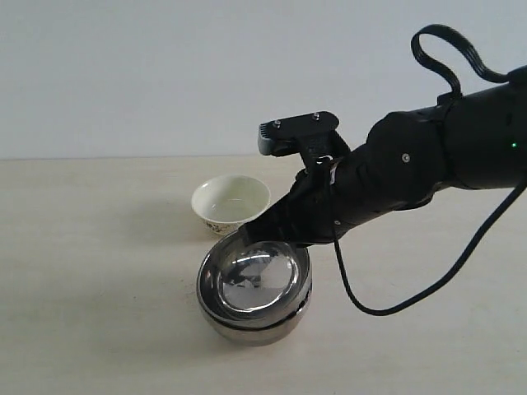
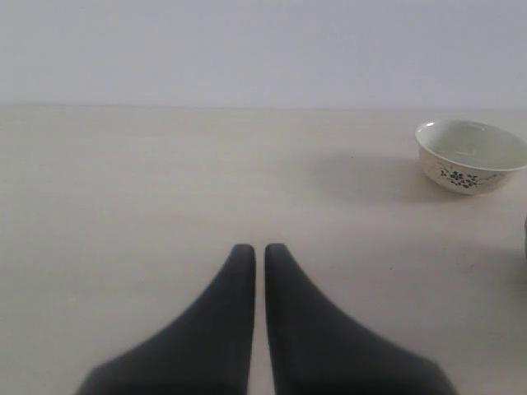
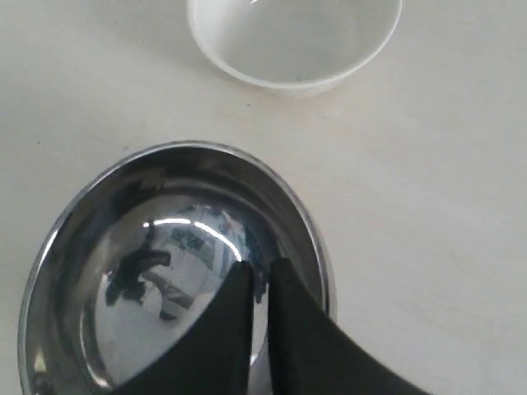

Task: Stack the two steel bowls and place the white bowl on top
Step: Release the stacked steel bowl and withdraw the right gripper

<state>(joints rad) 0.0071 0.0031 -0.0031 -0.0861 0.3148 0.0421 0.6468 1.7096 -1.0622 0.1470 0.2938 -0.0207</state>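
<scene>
A black right arm (image 1: 428,156) is seen entering from the right edge of the exterior view and sloping down toward the centre. Its right tool (image 1: 247,234) is pointed down and left, with the tips at the rim of the steel bowls (image 1: 255,288). The two steel bowls are shown nested one inside the other, just below centre on the pale tabletop (image 1: 82,288). Their mouths are turned upward and, as they are round, no long axis is shown. The white bowl (image 1: 230,202) is set upright above centre, near the steel bowls but apart from them.

In the right wrist view the right tool (image 3: 259,271) is shown with its fingers together over the mirrored inside of the steel bowls (image 3: 165,263); contact cannot be told.

Only the left wrist view shows the left tool (image 2: 259,251), fingers together. The white bowl's (image 2: 471,155) dark floral mark is seen at that view's right edge.
</scene>
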